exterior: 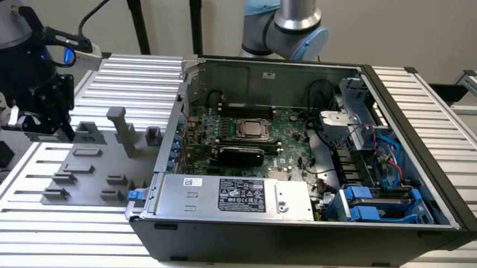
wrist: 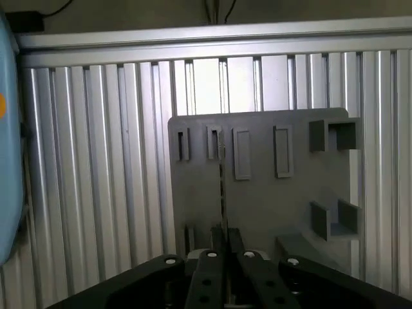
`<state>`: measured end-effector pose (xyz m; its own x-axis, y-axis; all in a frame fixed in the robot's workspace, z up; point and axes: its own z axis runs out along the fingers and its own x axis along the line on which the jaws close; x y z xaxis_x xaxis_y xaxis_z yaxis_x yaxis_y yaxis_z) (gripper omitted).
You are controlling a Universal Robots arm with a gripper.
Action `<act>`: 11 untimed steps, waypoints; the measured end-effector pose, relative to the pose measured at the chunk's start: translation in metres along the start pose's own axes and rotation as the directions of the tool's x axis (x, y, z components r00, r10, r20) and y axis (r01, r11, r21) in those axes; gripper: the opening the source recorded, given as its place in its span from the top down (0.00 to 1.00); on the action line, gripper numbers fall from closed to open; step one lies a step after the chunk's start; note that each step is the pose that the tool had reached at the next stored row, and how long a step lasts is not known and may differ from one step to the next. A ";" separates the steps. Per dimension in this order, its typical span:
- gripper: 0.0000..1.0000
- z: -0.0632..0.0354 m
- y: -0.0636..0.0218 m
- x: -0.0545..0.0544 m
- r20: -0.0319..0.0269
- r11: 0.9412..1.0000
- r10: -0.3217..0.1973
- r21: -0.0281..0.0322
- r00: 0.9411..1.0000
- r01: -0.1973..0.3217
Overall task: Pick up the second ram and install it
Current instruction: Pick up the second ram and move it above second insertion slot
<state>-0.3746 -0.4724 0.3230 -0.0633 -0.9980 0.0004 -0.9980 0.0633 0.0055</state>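
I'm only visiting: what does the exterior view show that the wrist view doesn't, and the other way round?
Exterior view: the open computer case, its green motherboard, a grey-and-blue arm joint behind it. Wrist view: the fixture's slots from above, crossed by a thin dark strip that I cannot identify. Both: the grey fixture plate, the ribbed metal table and the dark end effector over the plate.

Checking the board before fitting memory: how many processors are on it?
1: the processor sits at the middle of the motherboard inside the computer case; cables may hide more.
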 end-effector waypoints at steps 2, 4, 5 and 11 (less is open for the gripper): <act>1.00 -0.0095 -0.0062 -0.001 0.000 1.000 0.000 0.000 1.000 0.000; 1.00 -0.0181 -0.0146 -0.001 0.000 1.000 0.000 0.000 1.000 0.000; 1.00 -0.0222 -0.0191 -0.001 0.000 1.000 0.000 0.000 1.000 0.000; 1.00 -0.0468 -0.0447 -0.004 0.000 1.000 0.000 0.000 1.000 0.000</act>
<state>-0.3295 -0.4712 0.3696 -0.0633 -0.9980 0.0003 -0.9980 0.0633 0.0055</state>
